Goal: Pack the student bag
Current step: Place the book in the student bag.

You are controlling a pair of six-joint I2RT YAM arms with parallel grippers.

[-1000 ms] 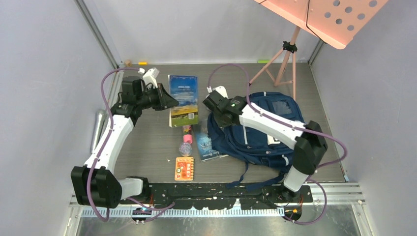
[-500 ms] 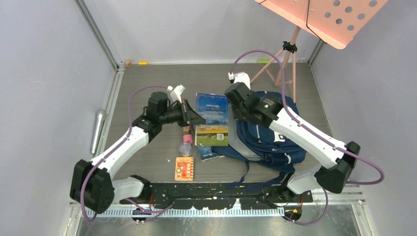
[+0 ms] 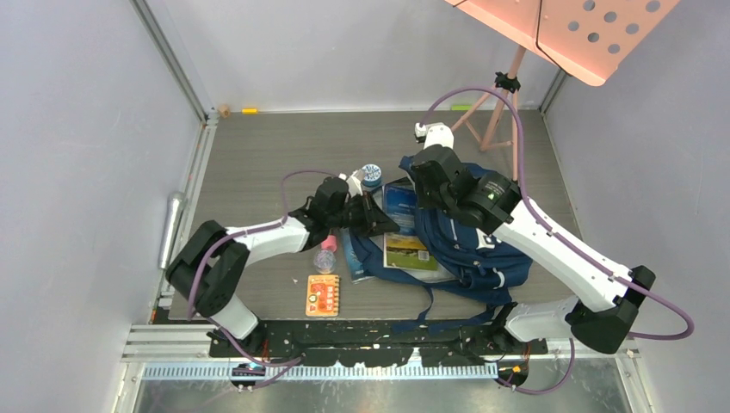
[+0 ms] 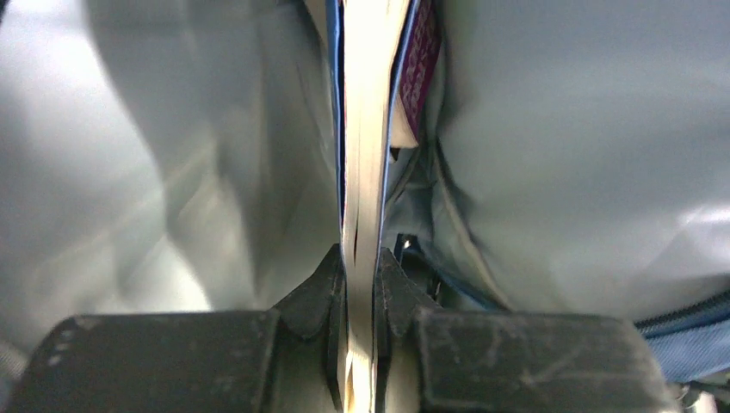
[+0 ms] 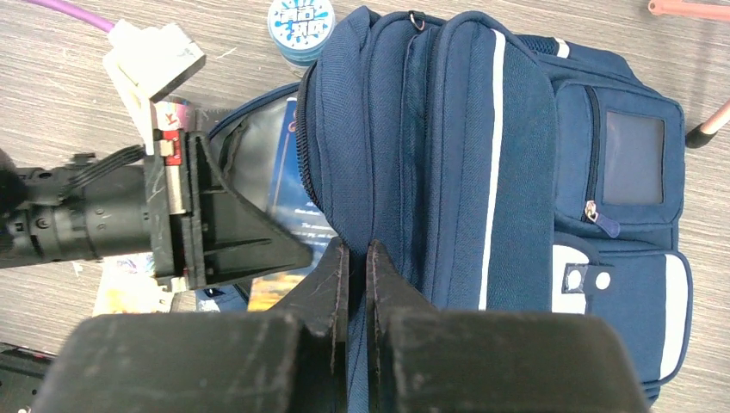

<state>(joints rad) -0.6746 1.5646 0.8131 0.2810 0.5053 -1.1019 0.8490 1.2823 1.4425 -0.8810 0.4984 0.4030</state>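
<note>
- Over the last second the left tool [image 3: 377,222] has carried the thin blue paperback book with a landscape cover [image 3: 406,245] from the left half of the grey wood-grain counter [image 3: 258,155] to the large navy blue fabric backpack with pale stripes [image 3: 486,254]. Meanwhile the right tool [image 3: 428,182] has lifted the bag's far-left corner.
- The left tool is nearly closed, clamped on the book's page edge. Its wrist view shows the book running straight ahead into grey lining, beside a purple-covered item [image 4: 422,60] already inside.
- The right tool is pinched almost shut on the navy rim of the main compartment, seemingly holding the mouth up.
- The backpack lies on the right half of the counter with its mouth facing left. The book is partly in, its long axis running far to near. The compartment's depth lies to the right of the left tool, so I judge the push must go rightward.
- Room at the mouth is tight: a round blue-and-white lidded tub [image 3: 371,175] sits just beyond it. A blue second book [image 3: 355,258] lies under its near edge, with a small pink-capped bottle [image 3: 325,254] beside that.
</note>
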